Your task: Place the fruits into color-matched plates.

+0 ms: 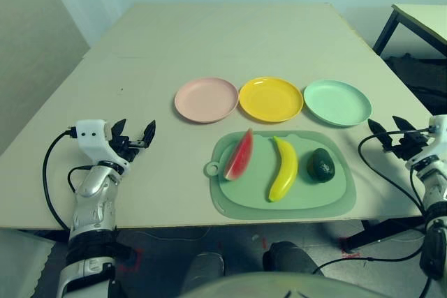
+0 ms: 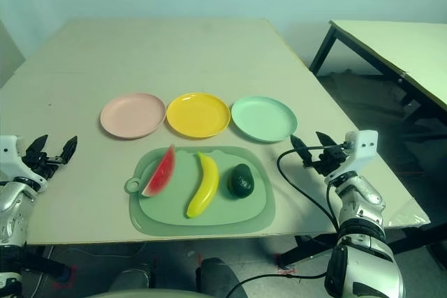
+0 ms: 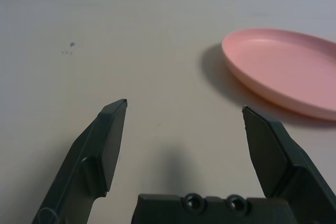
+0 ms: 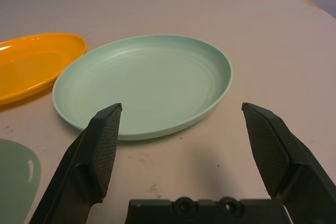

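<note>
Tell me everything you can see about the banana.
The banana is a glossy yellow toy, plastic by its look, gently curved, with a darker tip at its far end. It lies flat on the pale green cutting board, running near to far, between the watermelon wedge and the avocado, touching neither. No gripper is near it.

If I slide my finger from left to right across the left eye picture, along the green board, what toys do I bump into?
Watermelon → banana → avocado, all lying on the board.
</note>
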